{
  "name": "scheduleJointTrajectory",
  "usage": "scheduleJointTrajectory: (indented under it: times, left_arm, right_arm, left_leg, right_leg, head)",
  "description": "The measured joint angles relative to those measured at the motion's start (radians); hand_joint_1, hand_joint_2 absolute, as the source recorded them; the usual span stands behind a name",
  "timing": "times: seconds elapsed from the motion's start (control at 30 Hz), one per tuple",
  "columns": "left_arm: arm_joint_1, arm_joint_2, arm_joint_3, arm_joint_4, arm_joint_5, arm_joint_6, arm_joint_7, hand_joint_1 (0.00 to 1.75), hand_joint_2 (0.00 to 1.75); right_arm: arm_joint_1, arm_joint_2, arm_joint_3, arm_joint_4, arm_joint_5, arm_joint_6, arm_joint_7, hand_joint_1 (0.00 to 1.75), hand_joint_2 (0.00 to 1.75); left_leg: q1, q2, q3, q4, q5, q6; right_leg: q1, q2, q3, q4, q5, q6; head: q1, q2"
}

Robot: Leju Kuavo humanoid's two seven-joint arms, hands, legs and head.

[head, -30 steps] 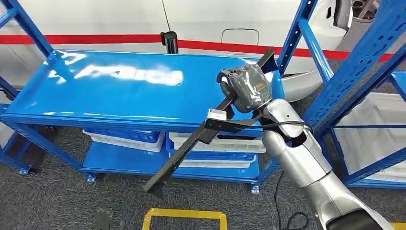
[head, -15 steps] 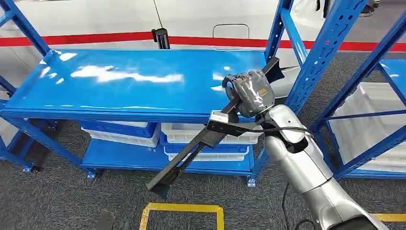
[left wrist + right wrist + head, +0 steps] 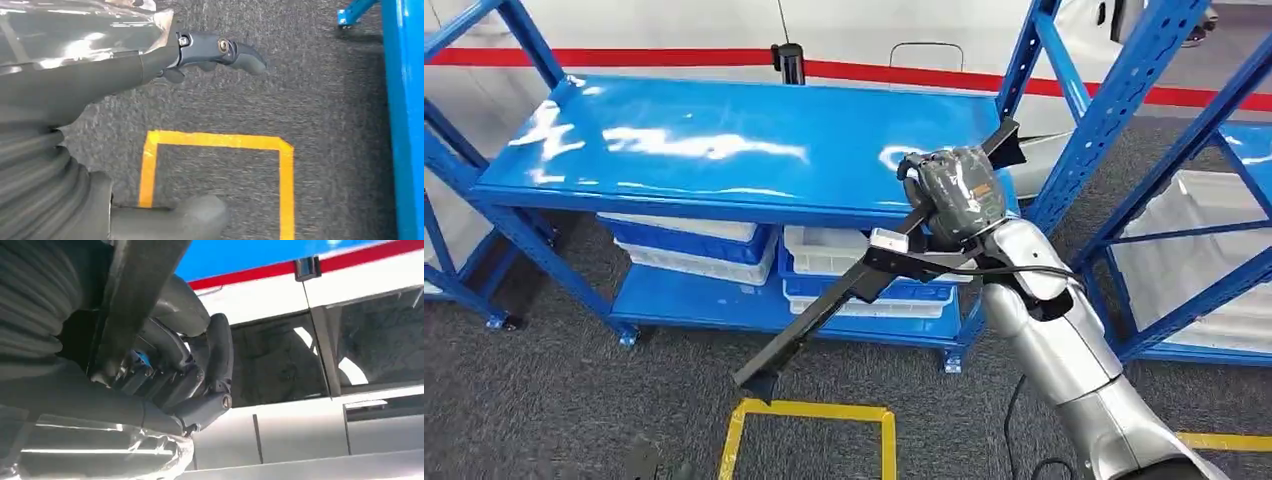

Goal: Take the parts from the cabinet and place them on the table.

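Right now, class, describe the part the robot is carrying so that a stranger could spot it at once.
Find the blue shelving unit with white bins on its lower shelf. At its right front corner the right hand grips a long black bar that slants down towards the floor, the only black piece among blue and white.

Bins (image 3: pixel 824 250) under shelf (image 3: pixel 724 150), left of upright (image 3: pixel 1114 110)

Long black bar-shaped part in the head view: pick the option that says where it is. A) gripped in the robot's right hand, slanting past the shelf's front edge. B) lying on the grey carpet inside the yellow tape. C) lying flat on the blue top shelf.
A: the right hand grips the long black bar-shaped part, which slants down past the front edge of the blue top shelf.
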Motion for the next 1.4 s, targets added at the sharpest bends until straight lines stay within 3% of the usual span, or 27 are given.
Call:
scheduleJointTrajectory:
  times: [0.07, 0.13, 0.2, 0.23, 0.37, 0.4, 0.43, 0.5, 0.53, 0.57, 0.63, 0.67, 0.7, 0.77, 0.87, 0.9, 0.97, 1.0, 1.07, 1.1, 1.13, 1.2, 1.23, 1.27, 1.33, 1.37, 1.4]
  left_arm:
    - [0.000, 0.000, 0.000, 0.000, -0.002, -0.002, 0.000, 0.00, 1.75]
    - [0.000, 0.000, 0.000, 0.000, -0.006, -0.003, 0.000, 0.00, 1.75]
    - [0.000, -0.001, 0.000, 0.000, -0.008, -0.003, 0.000, 0.00, 1.75]
    - [0.000, -0.001, 0.000, 0.000, -0.009, -0.003, 0.000, 0.00, 1.75]
    - [0.002, -0.001, 0.000, 0.000, -0.018, -0.003, 0.003, 0.00, 1.75]
    - [0.002, 0.001, 0.000, 0.000, -0.018, -0.003, 0.004, 0.00, 1.75]
    - [0.004, 0.000, 0.000, 0.000, -0.018, -0.003, 0.006, 0.00, 1.75]
    - [0.003, 0.000, -0.001, 0.000, -0.018, -0.004, 0.007, 0.00, 1.75]
    - [0.003, 0.000, -0.001, 0.000, -0.019, -0.004, 0.007, 0.00, 1.75]
    - [0.003, 0.000, -0.001, 0.000, -0.020, -0.004, 0.007, 0.00, 1.75]
    - [0.003, 0.000, -0.001, 0.000, -0.021, -0.002, 0.009, 0.00, 1.75]
    - [0.002, 0.000, 0.000, 0.000, -0.021, 0.002, 0.015, 0.00, 1.75]
    - [0.000, -0.001, 0.000, 0.000, -0.021, 0.007, 0.022, 0.00, 1.75]
    - [-0.008, -0.006, 0.000, 0.000, -0.021, 0.009, 0.029, 0.00, 1.75]
    - [-0.010, -0.010, 0.000, 0.000, -0.027, 0.009, 0.040, 0.00, 1.75]
    - [-0.010, -0.013, 0.000, 0.000, -0.028, 0.008, 0.044, 0.00, 1.75]
    - [-0.012, -0.014, 0.000, 0.000, -0.029, 0.006, 0.046, 0.00, 1.75]
    - [-0.012, -0.014, 0.000, 0.000, -0.031, 0.004, 0.047, 0.00, 1.75]
    - [-0.012, -0.014, -0.001, 0.000, -0.039, 0.000, 0.047, 0.00, 1.75]
    - [-0.012, -0.015, -0.003, 0.000, -0.040, -0.002, 0.047, 0.00, 1.75]
    - [-0.013, -0.015, -0.005, 0.000, -0.041, -0.003, 0.047, 0.00, 1.75]
    - [-0.014, -0.015, -0.008, 0.000, -0.047, -0.005, 0.047, 0.00, 1.75]
    - [-0.016, -0.016, -0.009, 0.000, -0.048, -0.007, 0.047, 0.00, 1.75]
    - [-0.017, -0.016, -0.011, -0.002, -0.050, -0.012, 0.047, 0.00, 1.75]
    - [-0.020, -0.015, -0.015, -0.002, -0.051, -0.016, 0.047, 0.00, 1.75]
    - [-0.020, -0.015, -0.014, -0.002, -0.051, -0.018, 0.048, 0.00, 1.75]
    - [-0.018, -0.014, -0.014, -0.002, -0.051, -0.021, 0.048, 0.00, 1.75]
  right_arm:
    - [0.005, 0.001, -0.003, 0.000, 0.008, 0.001, 0.001, 1.75, 1.75]
    - [0.005, 0.003, -0.005, 0.000, 0.013, 0.003, 0.002, 1.75, 1.75]
    - [0.005, 0.005, -0.011, 0.000, 0.019, 0.004, 0.002, 1.75, 1.75]
    - [0.003, 0.006, -0.013, -0.001, 0.020, 0.004, 0.003, 1.75, 1.75]
    - [0.012, 0.009, -0.021, -0.002, 0.027, 0.006, 0.008, 1.75, 1.75]
    - [0.013, 0.009, -0.022, -0.002, 0.028, 0.006, 0.009, 1.75, 1.75]
    - [0.015, 0.011, -0.022, -0.002, 0.029, 0.007, 0.009, 1.75, 1.75]
    - [0.016, 0.013, -0.024, -0.003, 0.030, 0.007, 0.008, 1.75, 1.75]
    - [0.019, 0.013, -0.025, -0.003, 0.032, 0.007, 0.009, 1.75, 1.75]
    - [0.024, 0.013, -0.026, -0.003, 0.034, 0.007, 0.009, 1.75, 1.75]
    - [0.032, 0.012, -0.027, -0.003, 0.037, 0.007, 0.008, 1.75, 1.75]
    - [0.033, 0.011, -0.028, -0.003, 0.038, 0.007, 0.007, 1.75, 1.75]
    - [0.033, 0.011, -0.031, -0.003, 0.039, 0.007, 0.005, 1.75, 1.75]
    - [0.031, 0.012, -0.039, -0.003, 0.040, 0.007, 0.003, 1.75, 1.75]
    - [0.028, 0.013, -0.043, -0.003, 0.043, 0.010, 0.003, 1.75, 1.75]
    - [0.029, 0.010, -0.044, -0.003, 0.044, 0.010, 0.004, 1.75, 1.75]
    - [0.029, 0.005, -0.048, -0.003, 0.045, 0.011, 0.004, 1.75, 1.75]
    - [0.029, 0.003, -0.052, -0.003, 0.045, 0.011, 0.004, 1.75, 1.75]
    - [0.030, -0.001, -0.055, -0.003, 0.045, 0.010, 0.004, 1.75, 1.75]
    - [0.031, -0.003, -0.058, -0.003, 0.045, 0.011, 0.004, 1.75, 1.75]
    - [0.031, -0.006, -0.061, -0.003, 0.045, 0.011, 0.005, 1.75, 1.75]
    - [0.031, -0.007, -0.065, -0.006, 0.045, 0.013, 0.009, 1.75, 1.75]
    - [0.031, -0.008, -0.068, -0.011, 0.045, 0.013, 0.010, 1.75, 1.75]
    - [0.031, -0.010, -0.071, -0.016, 0.046, 0.013, 0.011, 1.75, 1.75]
    - [0.033, -0.015, -0.076, -0.023, 0.045, 0.013, 0.011, 1.75, 1.75]
    - [0.034, -0.016, -0.077, -0.023, 0.046, 0.014, 0.011, 1.75, 1.75]
    - [0.041, -0.019, -0.077, -0.022, 0.046, 0.014, 0.011, 1.75, 1.75]
  left_leg:
    - [0.000, 0.000, -0.031, 0.003, 0.021, -0.003]
    - [0.000, -0.001, -0.058, 0.012, 0.037, -0.010]
    - [0.000, -0.002, -0.070, 0.021, 0.044, -0.015]
    - [-0.007, -0.003, -0.084, 0.030, 0.047, -0.021]
    - [-0.006, -0.004, -0.092, 0.028, 0.078, -0.042]
    - [0.002, -0.008, -0.101, 0.035, 0.064, -0.046]
    - [0.003, -0.008, -0.117, 0.068, 0.001, -0.054]
    - [0.010, -0.007, -0.151, 0.203, -0.117, -0.069]
    - [0.014, -0.007, -0.168, 0.286, -0.155, -0.076]
    - [0.017, -0.007, -0.172, 0.339, -0.158, -0.080]
    - [0.024, -0.006, -0.127, 0.319, -0.107, -0.084]
    - [0.026, -0.006, -0.080, 0.262, -0.077, -0.085]
    - [0.028, -0.006, -0.005, 0.162, -0.057, -0.084]
    - [0.020, -0.013, 0.082, 0.026, -0.096, -0.077]
    - [0.009, -0.011, 0.066, 0.030, -0.083, -0.052]
    - [0.013, -0.006, 0.060, 0.018, -0.065, -0.033]
    - [0.009, 0.000, 0.031, 0.017, -0.039, -0.007]
    - [0.007, -0.001, 0.015, 0.018, -0.026, -0.005]
    - [0.001, -0.001, -0.019, 0.019, 0.000, 0.000]
    - [-0.002, -0.001, -0.035, 0.019, 0.012, 0.000]
    - [-0.006, -0.001, -0.052, 0.020, 0.025, 0.000]
    - [-0.011, -0.001, -0.080, 0.021, 0.049, -0.002]
    - [-0.012, -0.001, -0.088, 0.024, 0.060, -0.004]
    - [-0.018, -0.002, -0.097, 0.027, 0.068, -0.009]
    - [-0.017, -0.001, -0.100, 0.020, 0.093, -0.018]
    - [-0.014, -0.001, -0.101, 0.016, 0.102, -0.024]
    - [-0.018, -0.003, -0.106, 0.014, 0.112, -0.031]
  right_leg:
    - [0.001, 0.000, 0.028, 0.023, 0.022, 0.021]
    - [0.001, 0.000, 0.122, -0.091, 0.069, 0.036]
    - [0.001, 0.000, 0.204, -0.202, 0.069, 0.031]
    - [0.007, 0.000, 0.259, -0.281, 0.037, 0.021]
    - [0.007, 0.001, 0.231, -0.295, 0.045, -0.006]
    - [-0.010, -0.003, 0.232, -0.297, 0.057, -0.015]
    - [-0.008, -0.003, 0.221, -0.297, 0.070, -0.030]
    - [-0.007, -0.004, 0.196, -0.295, 0.092, -0.033]
    - [-0.007, -0.004, 0.182, -0.295, 0.102, -0.031]
    - [-0.007, -0.004, 0.170, -0.294, 0.112, -0.029]
    - [-0.010, -0.004, 0.147, -0.291, 0.128, -0.020]
    - [-0.012, -0.004, 0.137, -0.289, 0.134, -0.016]
    - [-0.014, -0.004, 0.128, -0.284, 0.141, -0.010]
    - [-0.008, -0.004, 0.118, -0.279, 0.154, 0.007]
    - [-0.009, -0.005, 0.117, -0.292, 0.180, 0.032]
    - [-0.001, -0.005, 0.109, -0.291, 0.183, 0.044]
    - [-0.005, -0.004, 0.070, -0.214, 0.090, 0.016]
    - [-0.005, -0.004, 0.046, -0.129, 0.031, 0.006]
    - [-0.004, -0.003, 0.015, 0.015, -0.028, 0.006]
    - [-0.002, -0.002, 0.021, 0.043, -0.022, 0.014]
    - [0.000, -0.002, 0.046, 0.031, 0.003, 0.024]
    - [0.005, -0.002, 0.153, -0.098, 0.059, 0.030]
    - [0.009, -0.002, 0.225, -0.195, 0.053, 0.017]
    - [0.016, -0.004, 0.289, -0.286, 0.020, 0.003]
    - [0.020, -0.001, 0.277, -0.317, 0.021, 0.002]
    - [0.024, -0.001, 0.272, -0.311, 0.025, -0.004]
    - [0.013, -0.002, 0.265, -0.317, 0.038, -0.014]
  head:
    - [0.001, 0.000]
    - [0.001, 0.000]
    - [0.001, 0.000]
    - [0.002, 0.000]
    - [0.001, 0.000]
    - [0.004, 0.000]
    - [-0.001, 0.000]
    - [-0.006, 0.000]
    - [-0.006, 0.000]
    - [-0.006, 0.000]
    - [-0.006, 0.000]
    - [-0.006, 0.000]
    - [-0.007, 0.000]
    - [-0.008, 0.000]
    - [-0.005, 0.000]
    - [-0.004, 0.000]
    - [-0.002, 0.000]
    - [0.002, 0.000]
    - [0.003, 0.000]
    - [0.004, 0.000]
    - [0.004, 0.000]
    - [0.004, 0.000]
    - [0.004, 0.000]
    - [0.005, 0.000]
    - [-0.002, 0.000]
    - [0.001, 0.000]
    - [-0.001, 0.000]
